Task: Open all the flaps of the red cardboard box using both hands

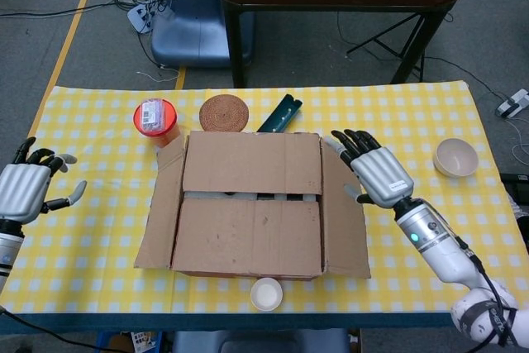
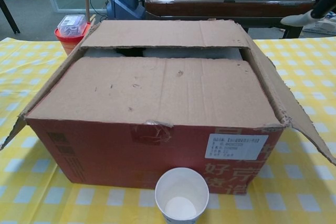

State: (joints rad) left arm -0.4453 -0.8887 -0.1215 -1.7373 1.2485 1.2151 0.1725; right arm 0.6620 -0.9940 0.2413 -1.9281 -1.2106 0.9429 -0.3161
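Red cardboard box (image 1: 248, 204) sitting mid-tabletop (image 1: 413, 113) on yellow-white checked cloth; corrugated brown flaps, two long ones lying closed, side flaps splaying outward. White label (image 2: 235, 146) on red front showing small print, unreadable; pale Chinese characters showing beside it. Right hand (image 1: 378, 173) hovering at 3 o'clock over right side flap, fingers apart, holding nothing. Left hand (image 1: 23, 189) hanging at 9 o'clock, well apart, fingers spread, empty. White paper cup (image 2: 181, 194) standing at 6 o'clock, near box front. Round woven coaster (image 1: 224, 112) lying at 12 o'clock.
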